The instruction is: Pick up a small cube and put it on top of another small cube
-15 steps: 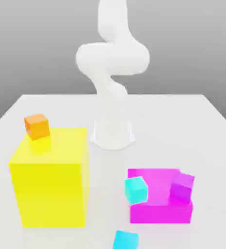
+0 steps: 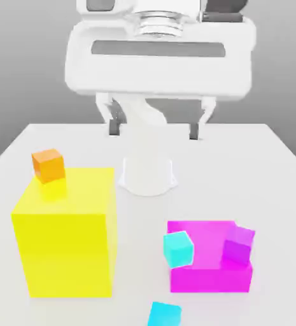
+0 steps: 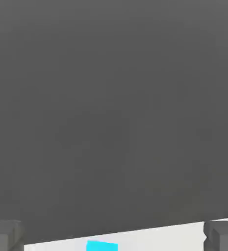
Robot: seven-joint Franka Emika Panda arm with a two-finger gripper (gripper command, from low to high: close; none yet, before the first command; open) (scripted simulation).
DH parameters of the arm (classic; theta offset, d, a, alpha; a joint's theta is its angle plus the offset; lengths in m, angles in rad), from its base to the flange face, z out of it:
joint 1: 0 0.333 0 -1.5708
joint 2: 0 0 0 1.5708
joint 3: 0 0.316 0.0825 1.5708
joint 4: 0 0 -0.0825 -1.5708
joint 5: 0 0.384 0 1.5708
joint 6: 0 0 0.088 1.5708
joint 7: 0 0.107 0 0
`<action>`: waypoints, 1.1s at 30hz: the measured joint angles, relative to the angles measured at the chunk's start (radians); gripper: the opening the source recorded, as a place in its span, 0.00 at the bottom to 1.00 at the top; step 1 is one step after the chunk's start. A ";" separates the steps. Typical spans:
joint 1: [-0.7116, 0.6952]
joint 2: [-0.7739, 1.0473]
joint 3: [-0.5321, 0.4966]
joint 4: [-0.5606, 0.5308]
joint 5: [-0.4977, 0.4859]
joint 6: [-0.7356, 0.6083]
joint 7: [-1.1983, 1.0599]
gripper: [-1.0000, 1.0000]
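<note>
The small cube (image 2: 163, 314), sky-blue, lies on the white table at the exterior view's front edge, partly cut off. A greener turquoise small cube (image 2: 178, 248) sits on top of the magenta block (image 2: 207, 270). A purple small cube (image 2: 238, 245) sits on that block. A small orange cube (image 2: 48, 165) rests on the big yellow block (image 2: 67, 232). My gripper (image 2: 155, 127) hangs high above the table, open, with nothing between its fingers (image 2: 115, 124). In the hand view the gripper (image 3: 114, 236) frames a sliver of a cyan cube (image 3: 102, 245); which cube it is I cannot tell.
The arm's white base (image 2: 148, 175) stands at the table's middle, behind the blocks. The yellow block is tall and takes up the exterior view's left front. The table's (image 2: 265, 165) far side and right side are bare white surface.
The hand has swung into the top of the exterior view, large and close, fingers pointing down. Half a second ago I saw the folded arm alone. The cubes and blocks have not moved.
</note>
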 joint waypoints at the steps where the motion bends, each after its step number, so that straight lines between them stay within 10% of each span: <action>1: 0.000 0.036 0.001 -0.002 -0.004 0.012 0.011 0.50; 17: 0.037 0.611 -0.018 0.005 -0.011 0.268 0.119 0.50; 18: 0.041 0.634 -0.022 0.009 -0.015 0.286 0.122 0.00; 33: 0.047 0.373 0.055 -0.076 -0.002 0.108 0.005 0.00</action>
